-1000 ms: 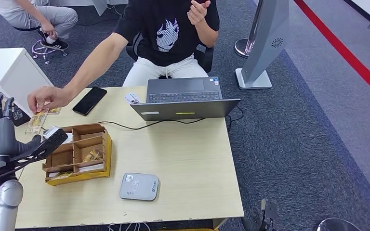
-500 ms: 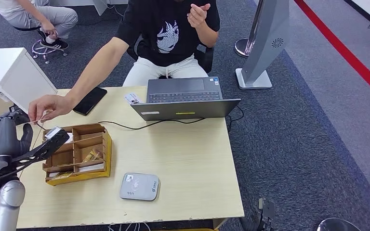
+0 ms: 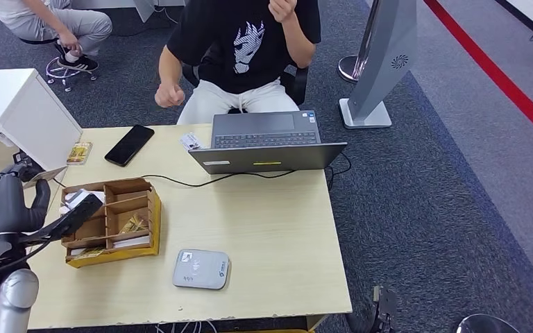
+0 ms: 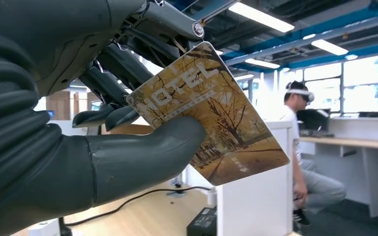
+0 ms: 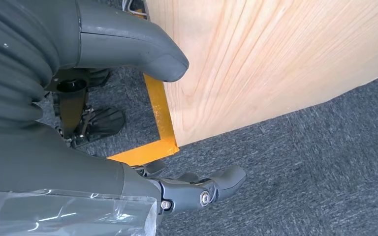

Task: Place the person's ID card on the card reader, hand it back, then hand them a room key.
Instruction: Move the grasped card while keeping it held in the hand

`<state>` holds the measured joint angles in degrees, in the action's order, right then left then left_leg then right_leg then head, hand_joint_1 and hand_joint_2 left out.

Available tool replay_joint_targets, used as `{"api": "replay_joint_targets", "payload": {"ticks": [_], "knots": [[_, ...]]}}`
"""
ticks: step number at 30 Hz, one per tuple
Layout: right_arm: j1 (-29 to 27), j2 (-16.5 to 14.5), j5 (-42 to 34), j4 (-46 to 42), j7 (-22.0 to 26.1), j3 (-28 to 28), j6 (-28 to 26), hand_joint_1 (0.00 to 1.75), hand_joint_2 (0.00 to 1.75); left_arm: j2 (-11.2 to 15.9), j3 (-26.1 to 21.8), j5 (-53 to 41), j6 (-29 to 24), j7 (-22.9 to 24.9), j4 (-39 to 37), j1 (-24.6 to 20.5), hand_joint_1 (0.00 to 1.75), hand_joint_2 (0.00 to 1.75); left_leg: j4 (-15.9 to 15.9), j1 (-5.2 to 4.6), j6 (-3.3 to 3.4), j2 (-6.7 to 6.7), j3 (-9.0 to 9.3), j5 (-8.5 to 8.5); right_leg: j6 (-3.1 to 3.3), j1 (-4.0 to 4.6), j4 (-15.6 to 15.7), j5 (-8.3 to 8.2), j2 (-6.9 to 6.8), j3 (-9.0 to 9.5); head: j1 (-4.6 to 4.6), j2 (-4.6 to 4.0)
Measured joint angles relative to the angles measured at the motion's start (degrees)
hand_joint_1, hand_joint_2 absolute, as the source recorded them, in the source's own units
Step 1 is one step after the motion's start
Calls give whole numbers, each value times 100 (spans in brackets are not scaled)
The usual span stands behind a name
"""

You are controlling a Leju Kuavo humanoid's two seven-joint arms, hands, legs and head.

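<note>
One card with an autumn-tree print and the word HOTEL (image 4: pixel 211 113) is held in the left hand (image 3: pixel 3 201), pinched between the thick grey thumb and the darker fingers (image 4: pixel 110 86); in the head view it is seen edge-on above the left end of the light wooden table (image 3: pixel 271 222). A second card of similar golden print (image 3: pixel 78 152) lies flat on the table beside one black phone (image 3: pixel 130 144). One small pale card (image 3: pixel 190 141) lies just beside the single grey laptop (image 3: pixel 267 142). One brown compartmented cardboard organiser (image 3: pixel 114 220) holds a few cards and white slips — their number cannot be told. One grey rounded card reader (image 3: pixel 200 268) sits near the table's front edge. The right hand (image 5: pixel 128 147) hangs beside the table above the carpet, fingers loosely apart, grasping nothing.
</note>
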<state>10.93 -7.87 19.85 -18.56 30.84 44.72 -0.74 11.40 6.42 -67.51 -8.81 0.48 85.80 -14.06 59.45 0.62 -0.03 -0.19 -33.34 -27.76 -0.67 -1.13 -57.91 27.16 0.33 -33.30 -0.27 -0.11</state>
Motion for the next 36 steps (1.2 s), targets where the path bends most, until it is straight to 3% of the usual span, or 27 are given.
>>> {"api": "replay_joint_targets", "payload": {"ticks": [8,12,15,22,36], "knots": [[-70,2,-196,-2,103,2,-52,0,175,-304,315,239,-286,-484,899,697,175,175,0,-1,8,0,-2,-6,-4,-1,4,3,0,-1,2,0],[-132,2,-323,-2,156,22,-58,0,175,-476,792,37,-385,-762,1274,1256,175,175,0,-2,15,1,-2,-13,-10,-2,5,8,0,-1,3,0],[-162,2,-344,-3,189,51,-66,0,175,-560,1233,-324,-516,-710,1351,1643,175,175,0,-3,17,3,-3,-16,-12,-3,7,10,0,-1,3,0],[-165,2,-352,-11,174,72,-98,0,175,-664,1794,-486,-612,-416,853,2017,175,175,0,-2,19,2,-3,-17,-12,-2,9,10,-1,-1,2,0],[-161,2,-422,-11,165,72,-97,0,175,-752,2164,-524,-596,-105,-208,2097,175,175,0,-2,19,2,-5,-17,-12,-3,8,10,-1,-1,2,0]]}}
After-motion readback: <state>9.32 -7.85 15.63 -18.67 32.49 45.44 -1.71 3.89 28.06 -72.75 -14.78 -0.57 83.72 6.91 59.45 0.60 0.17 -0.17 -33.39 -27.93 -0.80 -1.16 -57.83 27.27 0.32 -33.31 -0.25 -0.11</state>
